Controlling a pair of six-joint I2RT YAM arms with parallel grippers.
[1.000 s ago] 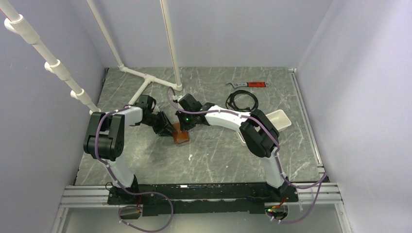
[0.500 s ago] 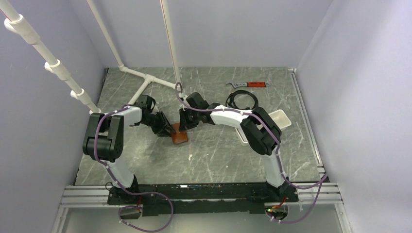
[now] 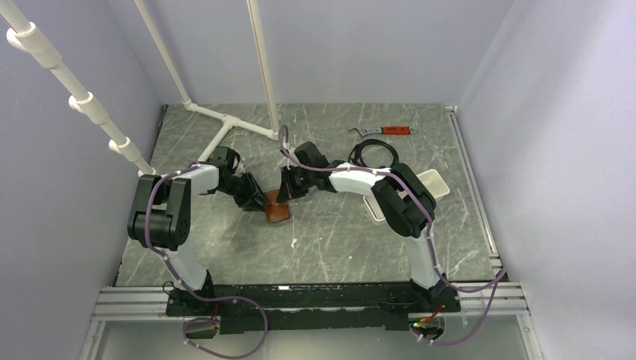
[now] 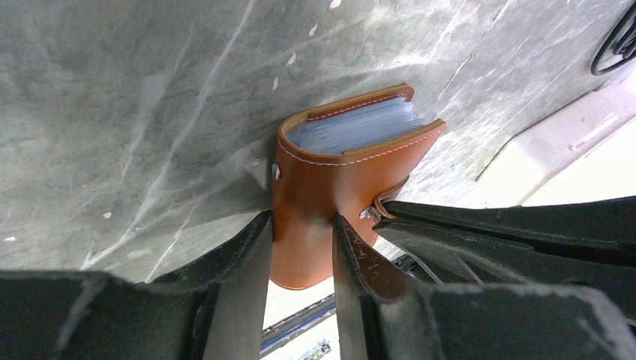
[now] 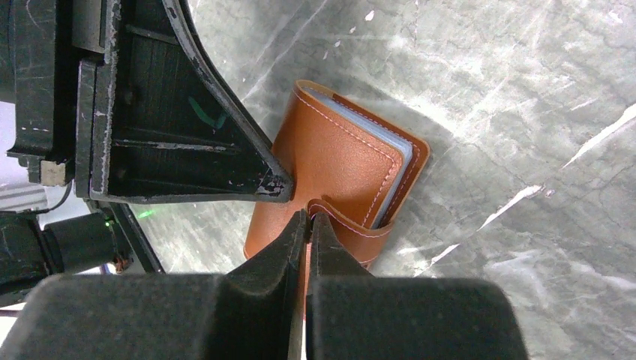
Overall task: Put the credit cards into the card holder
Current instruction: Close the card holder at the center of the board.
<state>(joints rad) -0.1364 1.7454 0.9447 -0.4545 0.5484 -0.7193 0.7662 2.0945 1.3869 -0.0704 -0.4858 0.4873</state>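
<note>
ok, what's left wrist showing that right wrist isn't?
Left wrist only: both fingers of the left pincer clamping the brown leather folding wallet, clear sleeves at its open end, a white rectangular tray, a coiled black cable. Both: the right pincer, tips shut at the wallet's closing tab, the wallet and the grey marbled table.

The card holder (image 4: 341,176) has its near end hidden behind the left gripper (image 4: 300,222); whether credit cards fill its sleeves cannot be told.
</note>
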